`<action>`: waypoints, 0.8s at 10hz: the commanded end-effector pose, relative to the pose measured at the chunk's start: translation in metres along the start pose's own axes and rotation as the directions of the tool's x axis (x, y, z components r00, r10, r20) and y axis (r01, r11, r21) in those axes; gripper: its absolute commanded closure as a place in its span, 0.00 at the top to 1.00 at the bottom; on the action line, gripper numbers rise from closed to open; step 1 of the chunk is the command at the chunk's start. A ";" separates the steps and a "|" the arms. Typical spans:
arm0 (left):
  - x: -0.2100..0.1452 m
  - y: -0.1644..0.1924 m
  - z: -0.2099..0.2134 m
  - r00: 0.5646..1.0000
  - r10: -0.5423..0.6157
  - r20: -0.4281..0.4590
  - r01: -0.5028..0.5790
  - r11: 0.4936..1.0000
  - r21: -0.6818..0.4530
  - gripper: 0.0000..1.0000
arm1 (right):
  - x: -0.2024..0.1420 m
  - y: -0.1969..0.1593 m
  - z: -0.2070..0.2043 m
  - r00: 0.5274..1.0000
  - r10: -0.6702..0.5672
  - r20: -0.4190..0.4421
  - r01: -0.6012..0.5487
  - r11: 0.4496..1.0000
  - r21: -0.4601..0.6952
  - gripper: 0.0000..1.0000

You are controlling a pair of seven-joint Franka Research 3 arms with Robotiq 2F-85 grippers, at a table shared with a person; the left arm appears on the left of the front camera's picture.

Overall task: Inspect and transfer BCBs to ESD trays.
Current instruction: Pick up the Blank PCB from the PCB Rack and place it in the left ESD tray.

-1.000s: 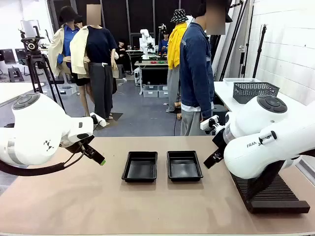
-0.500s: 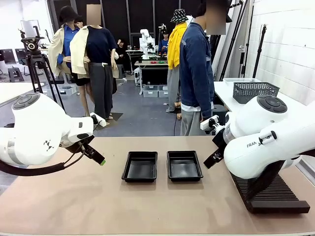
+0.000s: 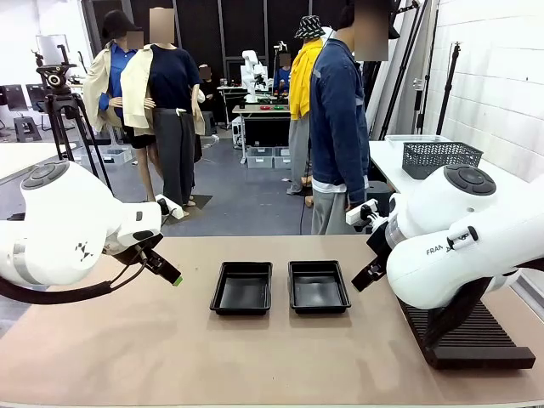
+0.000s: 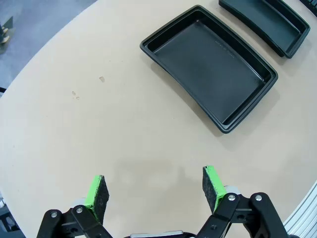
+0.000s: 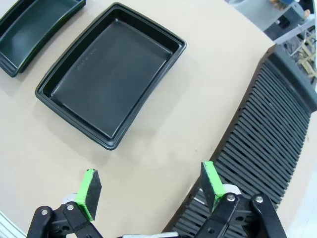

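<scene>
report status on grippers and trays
Left gripper open, empty, over bare table. Right gripper open, empty, by the slotted rack. ESD trays side by side, both empty. Nothing blocking them.

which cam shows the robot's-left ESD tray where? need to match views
Front: left ESD tray at table centre, left one of the pair.
Left wrist: upper middle, large.
Right wrist: top-left corner, cut by the edge.
Shared landmark: right ESD tray, right beside it.

The right arm (image 3: 459,246) is showing the black letters "FRAN" on its white shell; no other print is coming through legibly.
</scene>
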State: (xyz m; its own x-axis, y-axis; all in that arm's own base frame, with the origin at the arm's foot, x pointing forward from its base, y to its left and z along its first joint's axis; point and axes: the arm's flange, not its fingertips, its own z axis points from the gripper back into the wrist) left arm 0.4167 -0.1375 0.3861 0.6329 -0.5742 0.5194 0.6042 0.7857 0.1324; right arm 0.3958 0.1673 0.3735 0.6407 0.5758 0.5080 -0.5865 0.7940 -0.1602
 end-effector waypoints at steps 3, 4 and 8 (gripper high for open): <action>0.001 -0.001 0.002 1.000 0.000 -0.002 0.000 1.000 -0.003 1.00 | 0.000 0.000 0.000 1.000 0.000 0.000 0.000 1.000 0.000 1.00; 0.001 -0.001 0.002 1.000 0.000 -0.002 0.000 1.000 -0.003 1.00 | 0.000 0.000 0.000 1.000 0.000 0.000 0.000 1.000 0.000 1.00; 0.001 -0.001 0.002 1.000 0.000 -0.002 0.000 1.000 -0.003 1.00 | 0.000 0.000 0.000 1.000 0.000 0.000 0.000 1.000 0.000 1.00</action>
State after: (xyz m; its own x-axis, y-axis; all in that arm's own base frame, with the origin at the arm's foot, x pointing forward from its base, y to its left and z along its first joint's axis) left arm 0.4167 -0.1375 0.3861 0.6329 -0.5742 0.5194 0.6042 0.7857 0.1324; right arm 0.3958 0.1673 0.3735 0.6407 0.5758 0.5080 -0.5865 0.7940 -0.1602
